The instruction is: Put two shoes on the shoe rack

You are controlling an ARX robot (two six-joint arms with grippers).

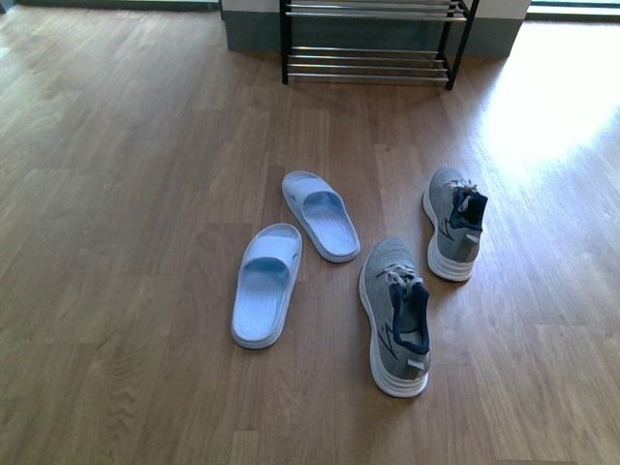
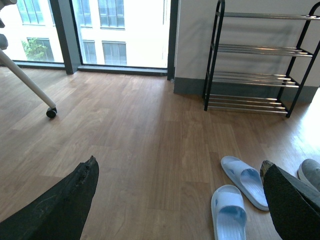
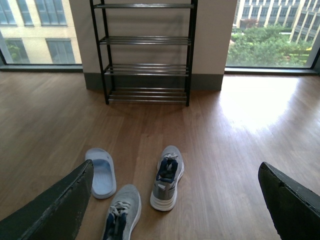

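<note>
Two grey knit sneakers lie on the wood floor in the front view: the near one (image 1: 395,315) at centre right, the far one (image 1: 453,225) behind it to the right. Both point toward the shoe rack (image 1: 373,39) at the far wall. In the right wrist view the far sneaker (image 3: 167,177) and near sneaker (image 3: 121,212) lie between the wide-open fingers of my right gripper (image 3: 175,210), which is high above them; the rack (image 3: 145,52) is beyond. My left gripper (image 2: 180,205) is open and empty; the rack (image 2: 260,60) and a sneaker toe (image 2: 311,172) show. Neither gripper shows in the front view.
Two pale blue slide sandals (image 1: 267,283) (image 1: 321,214) lie left of the sneakers, also in the left wrist view (image 2: 229,212) (image 2: 245,181). A white leg on a black caster (image 2: 50,112) stands at far left. Windows and a grey skirting run behind the rack.
</note>
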